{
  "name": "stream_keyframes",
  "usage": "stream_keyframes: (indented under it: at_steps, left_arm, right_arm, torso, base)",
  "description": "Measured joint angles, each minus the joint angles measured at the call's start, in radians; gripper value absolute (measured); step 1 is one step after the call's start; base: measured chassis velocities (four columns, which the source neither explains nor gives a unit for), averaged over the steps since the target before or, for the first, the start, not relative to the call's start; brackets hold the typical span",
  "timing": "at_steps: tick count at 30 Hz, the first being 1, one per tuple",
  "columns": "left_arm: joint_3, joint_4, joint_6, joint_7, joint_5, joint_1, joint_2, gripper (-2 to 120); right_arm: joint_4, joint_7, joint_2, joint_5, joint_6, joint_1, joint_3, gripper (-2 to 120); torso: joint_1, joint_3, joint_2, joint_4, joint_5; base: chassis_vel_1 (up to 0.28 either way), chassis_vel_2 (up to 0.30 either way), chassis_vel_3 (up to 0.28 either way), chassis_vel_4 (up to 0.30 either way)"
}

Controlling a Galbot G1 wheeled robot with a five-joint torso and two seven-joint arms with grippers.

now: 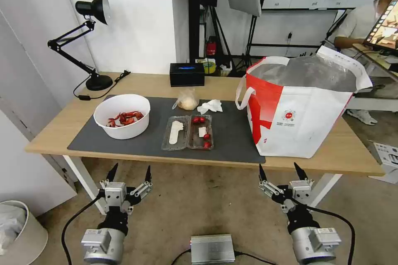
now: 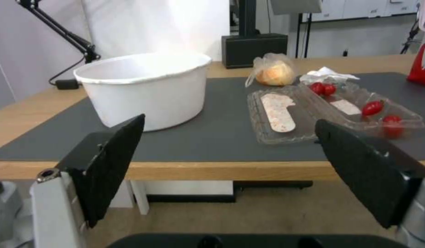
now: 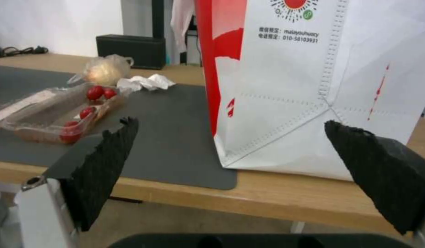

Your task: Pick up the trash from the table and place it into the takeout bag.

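Both grippers are held low in front of the table's point(image 1: 157, 83) near edge, each with fingers spread wide and nothing held: the left gripper point(image 1: 129, 172) below the mat's left end, the right gripper point(image 1: 283, 171) below the takeout bag point(image 1: 298, 120). The trash is laid out on the dark mat to the bag's left: the white bowl point(image 1: 122, 116) farthest, then the clear tray point(image 1: 188, 132), with the tissue point(image 1: 210, 106) and the small clear bag point(image 1: 187, 100) behind it. The bowl is judged nearer the left gripper, which faces it almost directly, while the tray's long axis is set across the table, roughly midway between the arms.
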Motion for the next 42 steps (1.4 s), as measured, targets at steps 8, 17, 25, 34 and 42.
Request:
stream_keyframes:
  at_steps: [8, 17, 25, 34, 42]
  left_arm:
    - [0.000, 0.000, 0.001, 0.000, -0.001, -0.001, 0.000, 100]
    - [0.055, -0.029, 0.145, -0.127, -0.183, -0.110, 0.059, 100]
    - [0.126, -0.068, 0.335, -0.296, -0.421, -0.252, 0.135, 100]
    - [0.151, -0.099, 0.422, -0.358, -0.557, -0.283, 0.174, 100]
    - [0.146, -0.099, 0.515, -0.448, -0.814, -0.294, 0.169, 100]
  right_arm:
    - [0.000, -0.002, -0.033, 0.020, -0.047, 0.041, -0.004, 100]
    - [-0.003, -0.017, -0.153, 0.089, -0.206, 0.203, -0.025, 100]
    - [-0.012, -0.043, -0.268, 0.165, -0.395, 0.381, -0.076, 100]
    - [-0.023, -0.061, -0.263, 0.169, -0.400, 0.381, -0.095, 100]
    - [-0.032, -0.105, -0.275, 0.213, -0.371, 0.388, -0.110, 100]
  torso:
    - [0.000, 0.000, 0.000, -0.0002, -0.0001]
    - [0.000, 0.000, 0.000, -0.0005, 0.0000]
    - [0.000, 0.000, 0.000, 0.0003, 0.0001]
    - [0.000, 0.000, 0.000, -0.0001, 0.0000]
    - [0.000, 0.000, 0.000, 0.0000, 0.0000]
  base:
    - [0.000, 0.000, 0.000, 0.000]
    - [0.000, 0.000, 0.000, 0.000]
    - [0.000, 0.000, 0.000, 0.000]
    - [0.000, 0.000, 0.000, 0.000]
    - [0.000, 0.000, 0.000, 0.000]
